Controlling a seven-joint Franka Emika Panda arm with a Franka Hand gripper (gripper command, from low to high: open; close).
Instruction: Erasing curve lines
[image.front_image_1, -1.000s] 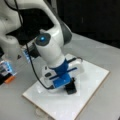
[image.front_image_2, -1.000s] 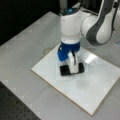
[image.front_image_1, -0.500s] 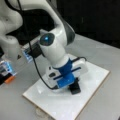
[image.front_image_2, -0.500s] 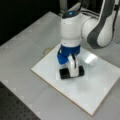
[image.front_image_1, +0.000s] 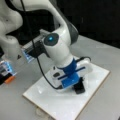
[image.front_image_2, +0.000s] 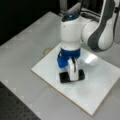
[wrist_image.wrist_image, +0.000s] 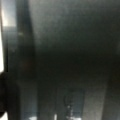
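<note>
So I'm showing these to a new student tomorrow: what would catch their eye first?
Probably the big white arm, bent low over the white board in both front views. Its gripper presses a black block eraser onto the board near the middle; no curve lines show on the bare surface. A blue light glows on the wrist, and the wrist view is just dark blur.

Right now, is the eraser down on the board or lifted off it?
Down. In both front views the black eraser sits flat on the white board, held by the gripper.
</note>
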